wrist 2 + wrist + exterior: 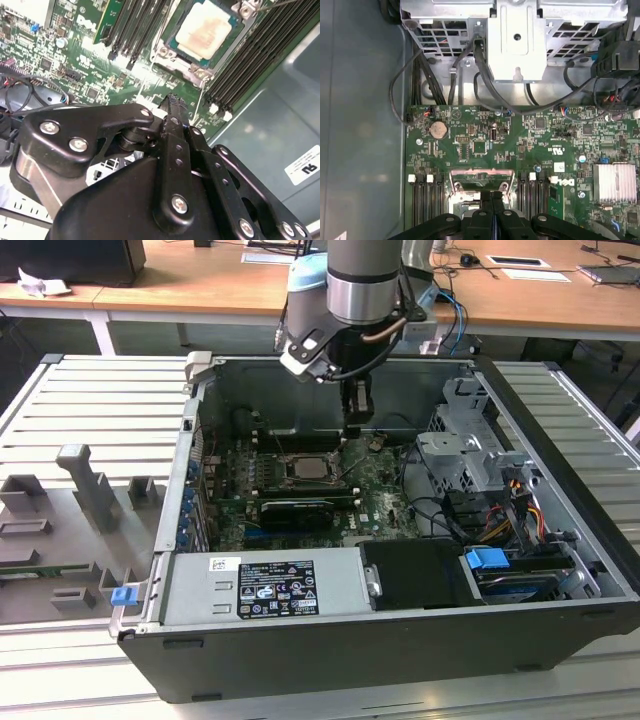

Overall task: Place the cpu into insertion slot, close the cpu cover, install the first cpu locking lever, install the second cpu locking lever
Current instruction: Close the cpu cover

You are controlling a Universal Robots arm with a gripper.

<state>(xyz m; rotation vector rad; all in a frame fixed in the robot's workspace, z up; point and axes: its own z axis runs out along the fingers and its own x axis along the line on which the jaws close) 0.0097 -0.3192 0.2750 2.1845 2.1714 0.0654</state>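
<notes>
Claw hovers; cpu seemingly in insertion slot

First wrist view: the gripper hides part of the insertion slot. Second wrist view: the insertion slot runs off the picture's edge. Exterior view: the cpu cover is too small to judge as latched.
</notes>
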